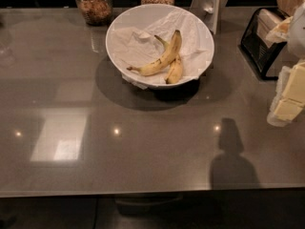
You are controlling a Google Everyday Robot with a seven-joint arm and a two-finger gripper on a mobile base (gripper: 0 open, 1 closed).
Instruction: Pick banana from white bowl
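Spread as a glossy grey-brown countertop (152, 147), dotted with small reflected lights (116, 131) and one pale rectangular glare (59, 138) at left. Carried two glass jars (94, 5) along the dark far edge and a black rack (259, 44) at right. Dropped to dark floor (47, 213) in front. Showed the gripper (288, 99) at the right edge.

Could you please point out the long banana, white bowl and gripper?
banana (164, 58): camera view, middle of its curve.
white bowl (131, 14): camera view, bare back wall.
gripper (291, 98): camera view, right edge, pale end.
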